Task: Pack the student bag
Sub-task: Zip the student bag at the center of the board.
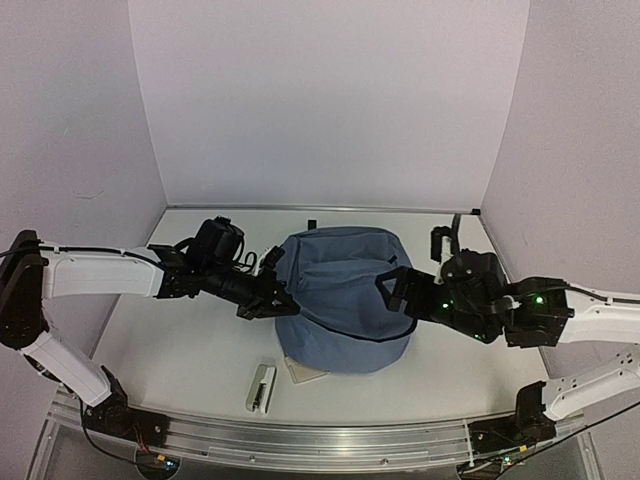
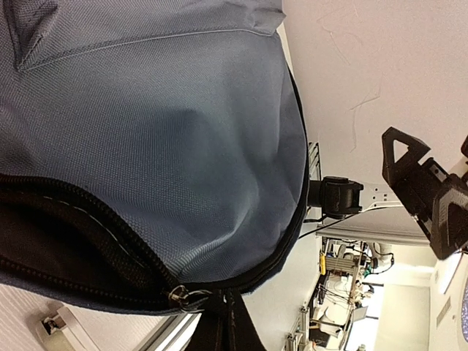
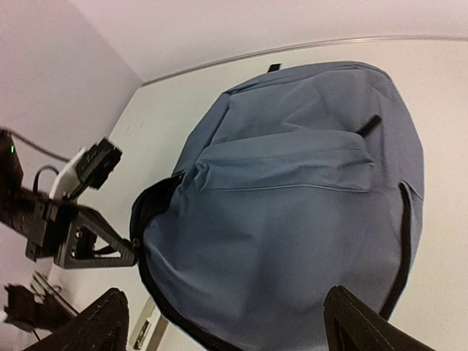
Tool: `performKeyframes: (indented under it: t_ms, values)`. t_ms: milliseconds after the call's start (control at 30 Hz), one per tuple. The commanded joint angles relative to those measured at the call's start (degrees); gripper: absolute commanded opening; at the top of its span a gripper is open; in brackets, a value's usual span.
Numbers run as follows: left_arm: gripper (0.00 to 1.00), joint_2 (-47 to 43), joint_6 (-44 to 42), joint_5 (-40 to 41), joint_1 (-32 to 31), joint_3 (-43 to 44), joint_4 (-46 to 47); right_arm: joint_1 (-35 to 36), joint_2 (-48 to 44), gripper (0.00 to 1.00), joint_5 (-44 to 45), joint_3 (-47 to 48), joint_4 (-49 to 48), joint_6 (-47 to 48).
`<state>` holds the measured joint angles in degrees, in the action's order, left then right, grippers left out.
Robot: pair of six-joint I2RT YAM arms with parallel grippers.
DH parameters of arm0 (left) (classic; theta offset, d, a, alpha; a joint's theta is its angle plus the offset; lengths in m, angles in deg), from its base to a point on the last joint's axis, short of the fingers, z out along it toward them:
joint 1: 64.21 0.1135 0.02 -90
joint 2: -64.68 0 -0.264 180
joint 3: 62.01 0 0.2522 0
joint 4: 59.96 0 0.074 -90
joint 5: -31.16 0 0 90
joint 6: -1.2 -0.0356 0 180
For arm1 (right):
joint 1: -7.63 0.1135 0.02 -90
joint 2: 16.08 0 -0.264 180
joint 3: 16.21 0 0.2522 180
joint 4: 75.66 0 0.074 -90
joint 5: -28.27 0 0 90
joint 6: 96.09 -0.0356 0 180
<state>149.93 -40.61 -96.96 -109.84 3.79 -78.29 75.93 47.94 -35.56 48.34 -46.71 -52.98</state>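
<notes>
Plainly, the soft student bag was pinched at its zip rim by the left fingers, the right fingers spread wide and empty.

Table: pale matte top, with an aluminium rail along its near edge. Student bag: slate-blue with black trim, lying near the middle of the top. Near side of the bag: one flat pale piece, partly tucked under the bag's edge, and one small white-and-grey object just left of that piece, apart from the bag.
</notes>
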Motion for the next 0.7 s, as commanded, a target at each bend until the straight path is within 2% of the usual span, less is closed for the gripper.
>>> performKeyframes:
  t_ms: [0,100,233,500,567,667]
  values:
    - [0.00,-1.0,1.0,2.4,-0.4,-0.1,4.3,-2.1,-7.7,0.90,3.5,-5.7,8.1,-22.2]
    - [0.00,-1.7,0.1,3.4,-0.4,0.0,3.2,-3.5,-8.9,0.87,-0.5,-8.4,10.4,-26.1]
    - [0.00,-1.9,-0.2,3.7,-0.4,0.4,2.1,-4.7,-6.0,0.88,-4.3,-9.7,10.6,-27.4]
    - [0.00,-2.4,0.0,3.8,-0.4,0.8,1.5,-5.3,2.6,0.79,-4.3,-8.8,7.6,-25.5]
    - [0.00,-2.5,0.1,3.8,-0.4,0.8,1.4,-5.4,4.9,0.74,-4.5,-8.6,5.3,-24.9]
    - [0.00,-2.7,0.2,4.1,-0.4,0.8,1.1,-5.5,9.0,0.60,-4.3,-8.2,2.8,-24.8]
